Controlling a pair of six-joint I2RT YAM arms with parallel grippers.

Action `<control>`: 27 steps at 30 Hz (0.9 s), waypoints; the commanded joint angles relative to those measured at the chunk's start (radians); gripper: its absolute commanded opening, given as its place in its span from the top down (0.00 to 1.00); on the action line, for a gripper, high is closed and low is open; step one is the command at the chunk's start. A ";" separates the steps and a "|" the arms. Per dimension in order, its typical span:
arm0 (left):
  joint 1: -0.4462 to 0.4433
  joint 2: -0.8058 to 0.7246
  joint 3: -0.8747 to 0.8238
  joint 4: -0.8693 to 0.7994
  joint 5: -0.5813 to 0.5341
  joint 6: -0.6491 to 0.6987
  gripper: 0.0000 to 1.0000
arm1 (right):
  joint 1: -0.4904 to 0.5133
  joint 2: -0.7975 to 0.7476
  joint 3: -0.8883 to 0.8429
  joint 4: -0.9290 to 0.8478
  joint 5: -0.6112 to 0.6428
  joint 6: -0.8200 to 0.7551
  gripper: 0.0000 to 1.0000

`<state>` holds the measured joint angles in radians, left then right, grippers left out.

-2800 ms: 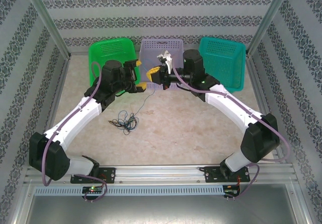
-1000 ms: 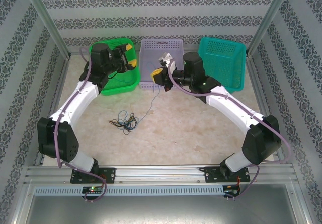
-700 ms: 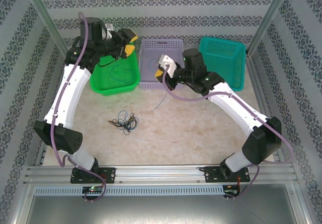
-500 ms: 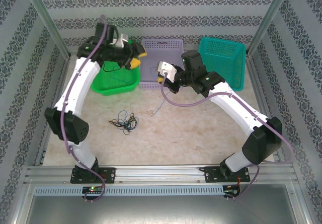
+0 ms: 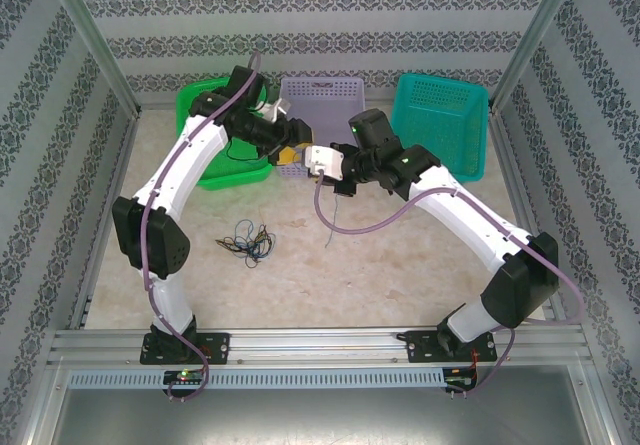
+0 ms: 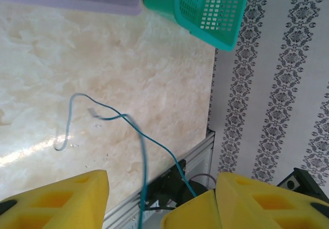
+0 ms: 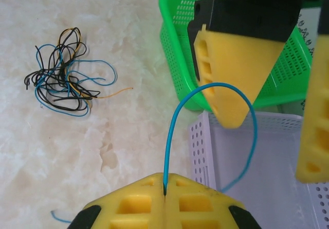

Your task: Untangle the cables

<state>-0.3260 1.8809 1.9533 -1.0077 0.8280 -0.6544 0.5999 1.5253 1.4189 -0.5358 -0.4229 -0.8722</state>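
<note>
A single blue cable (image 7: 172,126) is pinched in my right gripper (image 7: 164,187), which is shut on it. The cable arches up and passes between the yellow fingers (image 7: 231,74) of my left gripper, which stands open around it without touching. In the left wrist view the same blue cable (image 6: 141,152) runs between the left gripper's (image 6: 159,182) spread fingers, and its curly end hangs above the table. From above, the left gripper (image 5: 288,152) meets the right gripper (image 5: 308,163) in front of the baskets, and the blue cable (image 5: 320,210) hangs down. The remaining cables (image 5: 248,240) lie tangled on the table.
Three baskets line the back wall: green (image 5: 200,100), purple (image 5: 320,90) and teal (image 5: 440,115). The green basket (image 7: 175,43) and purple basket (image 7: 267,157) are just behind both grippers. The marble tabletop (image 5: 380,265) ends at a metal rail at the near edge.
My left arm has swung from over the green basket to the right gripper and now straddles the blue cable. The right gripper has shifted slightly right and nearer, still holding the cable.
</note>
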 commanded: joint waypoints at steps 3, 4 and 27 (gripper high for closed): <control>-0.016 0.015 -0.005 -0.058 -0.007 0.047 0.60 | 0.021 -0.026 -0.031 -0.006 0.022 -0.027 1.00; -0.015 0.016 -0.007 -0.057 -0.005 0.046 0.64 | 0.023 -0.028 -0.036 -0.003 0.022 -0.025 1.00; 0.055 -0.206 -0.256 0.644 -0.278 -0.360 1.00 | 0.048 -0.040 -0.109 0.081 0.007 0.288 1.00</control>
<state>-0.3099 1.7535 1.7481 -0.6796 0.6739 -0.8963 0.6312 1.4853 1.3170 -0.4278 -0.3599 -0.7116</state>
